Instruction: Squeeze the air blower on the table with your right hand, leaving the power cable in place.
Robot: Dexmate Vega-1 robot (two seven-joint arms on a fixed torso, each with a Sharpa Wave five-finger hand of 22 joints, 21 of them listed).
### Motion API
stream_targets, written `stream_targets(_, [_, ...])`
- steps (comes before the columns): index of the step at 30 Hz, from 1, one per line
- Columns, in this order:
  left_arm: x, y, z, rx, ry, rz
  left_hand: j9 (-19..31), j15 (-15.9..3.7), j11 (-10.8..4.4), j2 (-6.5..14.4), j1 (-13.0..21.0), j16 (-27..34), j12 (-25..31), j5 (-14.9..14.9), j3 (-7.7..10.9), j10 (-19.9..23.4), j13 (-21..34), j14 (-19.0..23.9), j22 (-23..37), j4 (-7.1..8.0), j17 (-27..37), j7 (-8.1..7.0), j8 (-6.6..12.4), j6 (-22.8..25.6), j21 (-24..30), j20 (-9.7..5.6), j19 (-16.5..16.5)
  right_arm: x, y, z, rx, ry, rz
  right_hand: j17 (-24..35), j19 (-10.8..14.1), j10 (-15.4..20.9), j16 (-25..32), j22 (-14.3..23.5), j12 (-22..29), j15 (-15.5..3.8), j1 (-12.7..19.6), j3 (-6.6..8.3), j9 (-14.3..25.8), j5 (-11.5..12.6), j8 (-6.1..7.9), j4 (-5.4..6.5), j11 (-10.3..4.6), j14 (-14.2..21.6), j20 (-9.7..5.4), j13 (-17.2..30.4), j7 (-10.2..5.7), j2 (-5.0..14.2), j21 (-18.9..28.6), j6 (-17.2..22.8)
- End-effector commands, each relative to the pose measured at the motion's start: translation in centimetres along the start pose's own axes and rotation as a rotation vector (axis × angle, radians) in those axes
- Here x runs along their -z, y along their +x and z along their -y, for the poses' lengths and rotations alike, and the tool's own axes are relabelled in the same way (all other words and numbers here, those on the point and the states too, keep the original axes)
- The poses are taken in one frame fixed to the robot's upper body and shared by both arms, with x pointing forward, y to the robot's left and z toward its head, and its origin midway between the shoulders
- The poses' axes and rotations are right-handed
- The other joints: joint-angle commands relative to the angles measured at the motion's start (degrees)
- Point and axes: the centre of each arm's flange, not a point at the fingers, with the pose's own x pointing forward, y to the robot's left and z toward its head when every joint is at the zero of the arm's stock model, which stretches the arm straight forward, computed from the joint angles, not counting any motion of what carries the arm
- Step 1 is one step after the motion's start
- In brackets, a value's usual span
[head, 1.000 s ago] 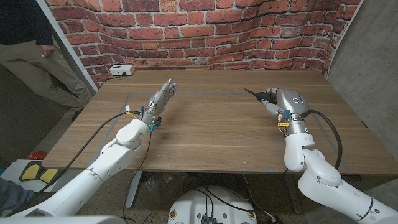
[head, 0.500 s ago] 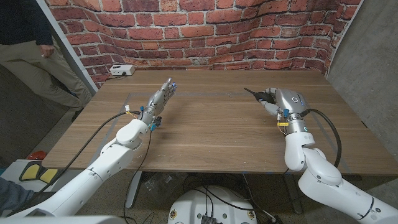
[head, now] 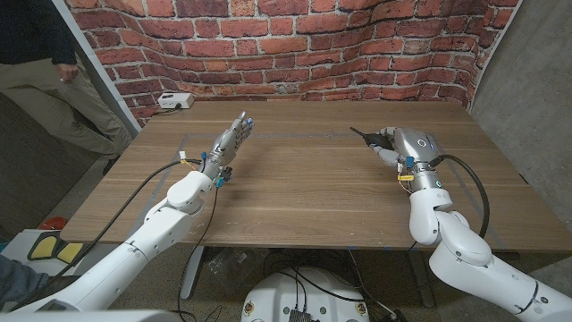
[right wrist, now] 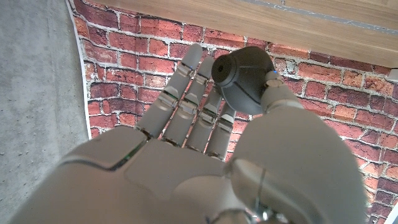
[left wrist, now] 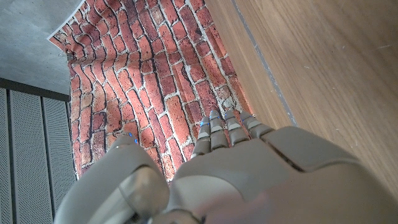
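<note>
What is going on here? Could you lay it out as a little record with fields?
Setting: wooden table before a brick-pattern backdrop
Right hand: holds the dark air blower, thumb and fingers around its bulb
Blower nozzle: thin black tip pointing toward the robot's left
Left hand: holds nothing, fingers straight and apart
Far left corner: small white box with a cable
Bystander: a person stands beyond the table's left side

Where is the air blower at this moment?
In the head view the air blower is on the table's right side, held in the right hand, its thin nozzle pointing left. In the right wrist view its dark bulb sits against the fingers.
</note>
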Motion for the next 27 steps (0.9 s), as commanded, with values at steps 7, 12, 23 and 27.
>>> stream_targets(7, [0.1,0.0,0.1,0.007,0.004,-0.010,0.2,-0.19,-0.18,0.2,-0.1,0.0,-0.1,0.0,-0.25,-0.1,0.3,0.5,0.3,-0.02,0.2,-0.16,-0.19,0.3,-0.2,0.39,-0.3,-0.2,0.1,-2.1,-0.106,0.016,0.015,0.3,-1.6,-1.7,-0.1,-0.1,-0.6,-4.51,-1.9,-1.01,0.0,0.3,-1.19,0.23,0.16,-1.6,-4.36,0.1,0.73,-0.58,-0.3,-1.3])
stream_targets(12, [0.0,0.0,0.1,0.008,0.007,-0.007,0.2,-0.13,-0.17,0.2,-0.1,0.0,-0.1,0.0,-0.29,-0.1,0.3,0.5,0.3,-0.03,0.2,-0.14,-0.21,0.3,-0.2,0.37,-0.3,-0.3,0.1,-2.8,-0.131,0.010,0.015,0.4,-2.2,-2.7,-0.2,-0.2,-0.9,-3.88,-2.4,-1.25,0.0,0.5,-1.66,0.28,0.20,-2.7,-4.22,0.1,0.92,-0.78,-0.6,-2.0])
stream_targets(23, [-0.1,-0.2,0.2,0.010,0.009,-0.009,0.2,-0.23,-0.17,0.3,0.0,0.0,-0.2,0.0,-0.36,-0.1,0.3,0.5,0.3,-0.04,0.2,-0.19,-0.21,0.3,-0.2,0.39,-0.5,-0.8,0.3,-4.8,-0.198,0.005,0.036,0.4,-3.3,-3.4,-0.4,-0.2,-0.9,-3.70,-2.8,-1.43,0.1,0.6,-2.10,0.25,0.34,-4.1,-3.98,0.1,1.09,-0.92,-1.0,-2.6])
stream_targets(27, [0.0,-0.3,0.3,0.008,0.004,-0.011,0.2,-0.19,-0.17,0.3,0.0,0.0,-0.2,-0.1,-0.39,-0.1,0.3,0.5,0.3,-0.04,0.2,-0.22,-0.21,0.3,-0.2,0.40,-0.5,-0.9,0.1,-5.9,-0.200,-0.005,0.029,0.4,-3.6,-3.7,-0.5,-0.3,-1.0,-3.20,-3.1,-1.52,0.1,0.7,-2.17,0.30,0.20,-4.9,-3.84,0.1,1.05,-0.93,-1.1,-2.6])
